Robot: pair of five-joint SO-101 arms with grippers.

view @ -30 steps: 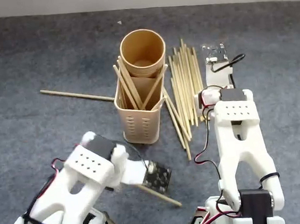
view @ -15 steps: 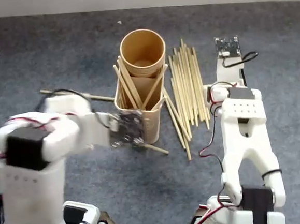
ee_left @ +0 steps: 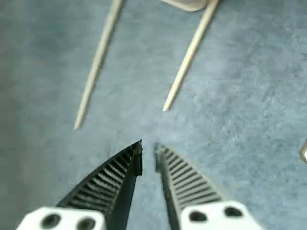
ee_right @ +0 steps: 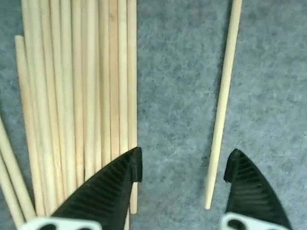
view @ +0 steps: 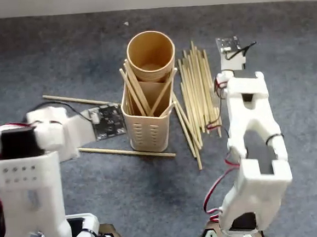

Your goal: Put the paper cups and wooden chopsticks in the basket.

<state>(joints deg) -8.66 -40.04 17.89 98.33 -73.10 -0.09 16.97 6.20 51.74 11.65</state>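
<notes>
Your tan slotted basket (view: 145, 125) stood on the grey carpet (view: 43, 50), holding stacked paper cups (view: 150, 53) and several leaning sticks. Pale wooden chopsticks (view: 198, 93) lay bundled just beside it. Your left gripper (ee_left: 148, 155) was closed to a sliver on nothing, near two loose sticks (ee_left: 98, 62). Your right gripper (ee_right: 184, 165) gaped wide and empty beside the bundle. From above, the wrist boards (view: 106, 121) hid both grippers' tips.

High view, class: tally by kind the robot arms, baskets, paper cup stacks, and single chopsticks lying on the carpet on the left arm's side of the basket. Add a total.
Robot arms: 2 (left arm, right arm)
Basket: 1
Paper cup stack: 1
Single chopsticks: 2 (one, one)
Total: 6
</notes>
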